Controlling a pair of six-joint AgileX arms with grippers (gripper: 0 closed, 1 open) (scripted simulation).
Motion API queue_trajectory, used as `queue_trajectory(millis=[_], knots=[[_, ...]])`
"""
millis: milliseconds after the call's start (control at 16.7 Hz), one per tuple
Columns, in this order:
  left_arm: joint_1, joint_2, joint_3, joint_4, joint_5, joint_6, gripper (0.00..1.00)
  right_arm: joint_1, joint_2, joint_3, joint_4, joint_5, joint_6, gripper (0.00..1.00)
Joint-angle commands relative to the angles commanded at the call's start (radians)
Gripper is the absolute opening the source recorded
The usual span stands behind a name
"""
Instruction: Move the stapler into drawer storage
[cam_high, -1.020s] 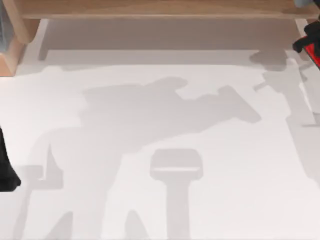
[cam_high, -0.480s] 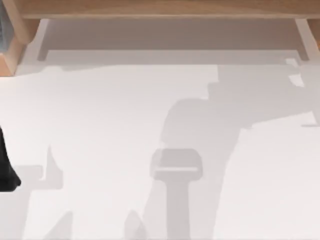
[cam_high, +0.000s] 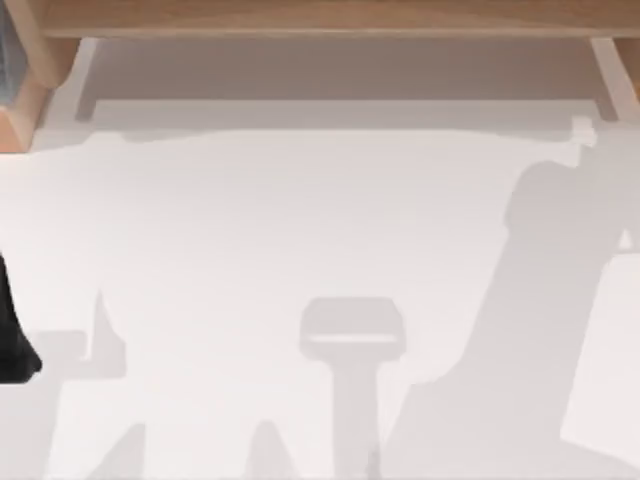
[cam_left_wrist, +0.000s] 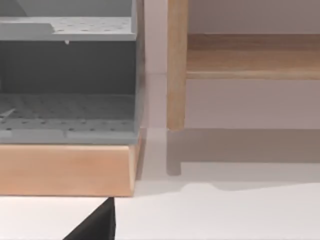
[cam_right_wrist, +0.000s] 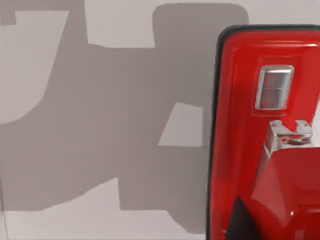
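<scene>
The stapler (cam_right_wrist: 250, 130) is glossy red with a thin black edge and silver metal parts. It looms close in the right wrist view, held above the white table (cam_right_wrist: 100, 30), with a dark fingertip (cam_right_wrist: 241, 222) against its red body. My right gripper is shut on it. The drawer storage is a wooden cabinet (cam_left_wrist: 65, 167) with grey perforated compartments (cam_left_wrist: 70, 110), facing the left wrist camera; its corner is at the top view's far left (cam_high: 20, 100). My left arm (cam_high: 12, 340) stays parked at the left edge of the table.
A long wooden shelf (cam_high: 320, 18) on thin legs runs along the back of the table, and one of its legs (cam_left_wrist: 176, 75) stands just beside the cabinet. Large arm shadows lie across the right half of the white table (cam_high: 250, 220).
My right gripper with the red stapler has left the top view at its upper right corner. Its shadow has swept from the table's middle to the right. The left arm has not moved.
</scene>
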Motion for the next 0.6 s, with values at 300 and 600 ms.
queue_trajectory(millis=[300,600], knots=[[0.0,0.0,0.0,0.0,0.0,0.0,1.0,-0.003,0.009,0.004,-0.01,-0.006,0.003,0.0],[0.0,0.0,0.0,0.0,0.0,0.0,1.0,-0.023,-0.053,0.035,0.002,-0.067,-0.014,0.0]])
